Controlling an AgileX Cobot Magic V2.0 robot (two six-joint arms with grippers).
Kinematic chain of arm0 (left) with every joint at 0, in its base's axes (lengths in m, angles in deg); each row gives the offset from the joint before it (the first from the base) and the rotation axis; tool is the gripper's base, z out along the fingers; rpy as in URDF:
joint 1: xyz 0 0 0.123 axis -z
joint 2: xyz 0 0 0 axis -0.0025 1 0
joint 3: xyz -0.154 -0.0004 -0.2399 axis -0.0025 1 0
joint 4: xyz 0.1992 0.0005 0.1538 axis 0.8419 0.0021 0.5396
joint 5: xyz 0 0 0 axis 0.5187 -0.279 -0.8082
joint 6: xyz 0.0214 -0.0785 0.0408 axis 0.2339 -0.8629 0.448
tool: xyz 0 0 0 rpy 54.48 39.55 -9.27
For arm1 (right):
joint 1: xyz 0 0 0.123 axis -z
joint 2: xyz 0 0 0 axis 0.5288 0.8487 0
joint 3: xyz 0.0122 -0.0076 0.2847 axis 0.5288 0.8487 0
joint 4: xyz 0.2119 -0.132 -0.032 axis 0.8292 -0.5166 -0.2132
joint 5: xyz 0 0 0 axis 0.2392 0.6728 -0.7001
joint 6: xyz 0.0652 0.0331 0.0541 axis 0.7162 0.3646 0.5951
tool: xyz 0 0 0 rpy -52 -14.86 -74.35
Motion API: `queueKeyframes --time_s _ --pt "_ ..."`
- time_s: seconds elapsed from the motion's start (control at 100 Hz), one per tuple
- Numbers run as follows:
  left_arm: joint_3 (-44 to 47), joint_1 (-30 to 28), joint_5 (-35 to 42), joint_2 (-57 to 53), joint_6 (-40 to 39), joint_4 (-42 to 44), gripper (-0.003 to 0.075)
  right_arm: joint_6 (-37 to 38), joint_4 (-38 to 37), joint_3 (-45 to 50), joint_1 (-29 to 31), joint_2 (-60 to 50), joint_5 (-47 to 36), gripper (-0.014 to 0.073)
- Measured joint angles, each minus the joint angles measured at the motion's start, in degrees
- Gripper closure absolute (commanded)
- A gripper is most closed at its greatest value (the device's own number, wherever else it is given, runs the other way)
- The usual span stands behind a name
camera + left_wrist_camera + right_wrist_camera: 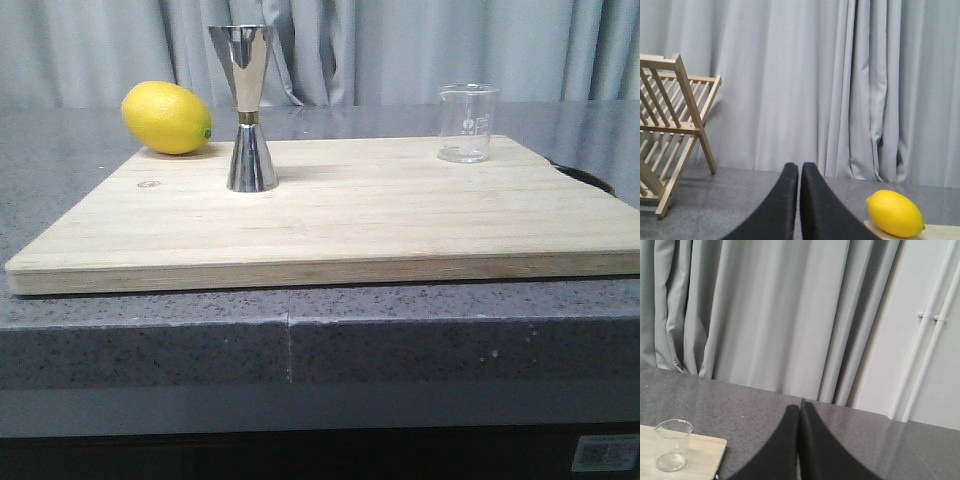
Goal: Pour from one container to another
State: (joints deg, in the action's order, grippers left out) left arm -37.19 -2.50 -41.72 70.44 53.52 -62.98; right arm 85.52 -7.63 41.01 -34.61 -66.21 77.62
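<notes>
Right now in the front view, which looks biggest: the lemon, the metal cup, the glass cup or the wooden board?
1. wooden board
2. metal cup, the tallest
3. lemon
4. glass cup

The lemon and glass cup sit farther back, so their order is less sure.

You have a small clear glass beaker [467,123] standing upright near the wooden board's far right corner; well apart to its left, a tall steel jigger [248,108] with a gold waist stands upright
</notes>
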Motion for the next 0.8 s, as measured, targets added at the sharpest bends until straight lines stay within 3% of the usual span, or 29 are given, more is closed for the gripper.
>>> queueKeyframes --time_s 0.23,0.8 --pt "0.0 0.0 -1.82 -3.05 0.0 0.0 0.0739 0.0 0.0 0.0 0.0 0.0 0.0 0.0664" --pt "0.0 0.0 -15.5 -5.68 0.0 -0.55 0.0739 0.0 0.0 0.0 0.0 0.0 0.0 0.0664"
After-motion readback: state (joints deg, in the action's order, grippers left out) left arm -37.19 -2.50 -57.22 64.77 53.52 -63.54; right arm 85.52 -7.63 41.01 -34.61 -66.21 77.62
